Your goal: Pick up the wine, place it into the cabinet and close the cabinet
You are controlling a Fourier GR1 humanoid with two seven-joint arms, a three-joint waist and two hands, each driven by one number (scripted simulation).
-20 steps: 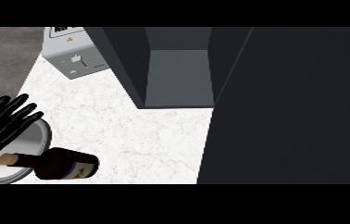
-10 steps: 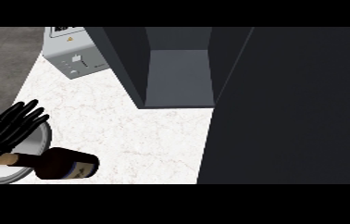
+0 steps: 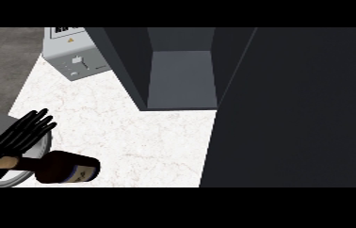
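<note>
My left hand is showing at the left edge of the head view, its black fingers straight and fanned out, pointing up and to the right, holding nothing. It is lying over the rim of a round grey plate that is sitting at the near left corner of the counter. I am not seeing my right hand anywhere.

Just below my fingers, toward me, the wine is standing upright: a dark bottle with a pale neck end showing to the left over the plate and its thick base resting on the white marbled counter. I cannot tell whether my hand is touching the bottle or only hanging above it.

Further away and to the right of my hand, the cabinet is standing open, its grey inner floor showing. Its dark door is filling the right side of the view. Beyond my hand, at the far left, a grey toaster is sitting on the counter.
</note>
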